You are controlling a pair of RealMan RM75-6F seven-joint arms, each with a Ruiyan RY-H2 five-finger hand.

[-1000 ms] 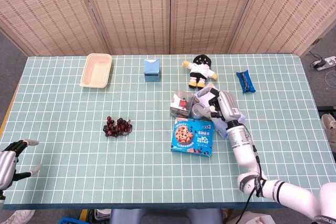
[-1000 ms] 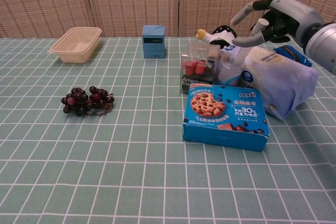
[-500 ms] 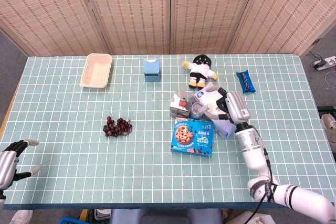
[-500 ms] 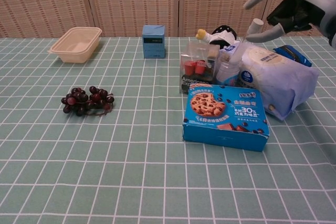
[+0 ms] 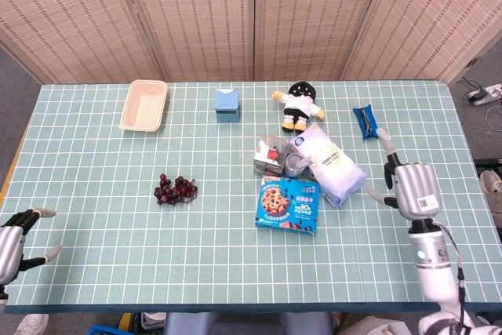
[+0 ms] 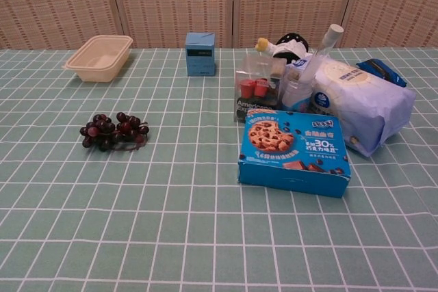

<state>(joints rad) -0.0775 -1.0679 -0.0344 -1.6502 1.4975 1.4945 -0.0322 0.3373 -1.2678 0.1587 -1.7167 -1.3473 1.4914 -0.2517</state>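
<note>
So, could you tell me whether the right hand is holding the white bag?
No, the right hand is open and apart from the white bag, with bare table between them.

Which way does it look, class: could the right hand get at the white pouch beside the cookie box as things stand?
Probably yes. The right hand is open, holding nothing, just beyond the white pouch, with bare table between them. The cookie box lies on the pouch's far side.

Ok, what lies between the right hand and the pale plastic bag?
Only bare green grid tablecloth separates the right hand from the pale plastic bag; the head view shows this.
</note>
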